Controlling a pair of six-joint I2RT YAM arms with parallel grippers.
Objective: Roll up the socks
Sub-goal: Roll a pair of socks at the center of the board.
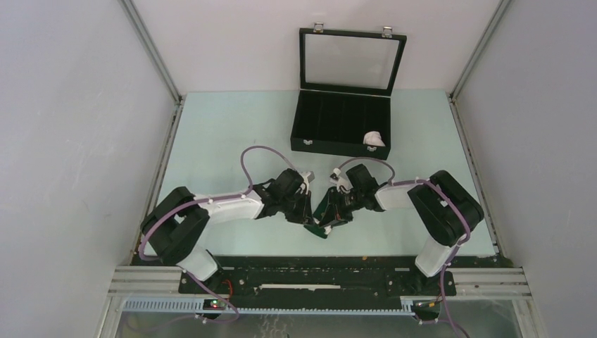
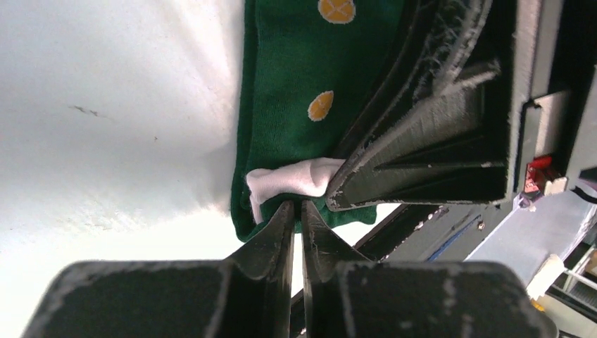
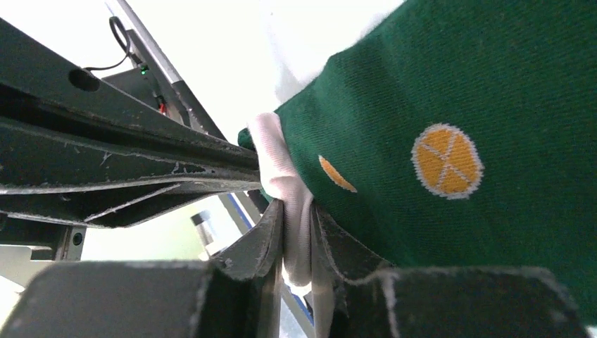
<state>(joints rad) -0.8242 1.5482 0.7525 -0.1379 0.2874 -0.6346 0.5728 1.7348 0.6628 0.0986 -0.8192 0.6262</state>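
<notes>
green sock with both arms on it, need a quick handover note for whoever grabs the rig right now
left gripper: jaws almost shut, tips against the white end of the green sock; whether it pinches fabric is unclear.
right gripper: closed on that white end.
green sock: near middle of the table, between both grippers, not visibly rolled.
white bundle, likely the other sock: in the right end of the open black case.
left to do: roll the green sock.

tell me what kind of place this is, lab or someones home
Probably a robot lab test cell: a pale table boxed in by plain white panels on aluminium framing, a left arm and right arm bolted at its near edge, and staged props: a green sock and a black display case.
</notes>
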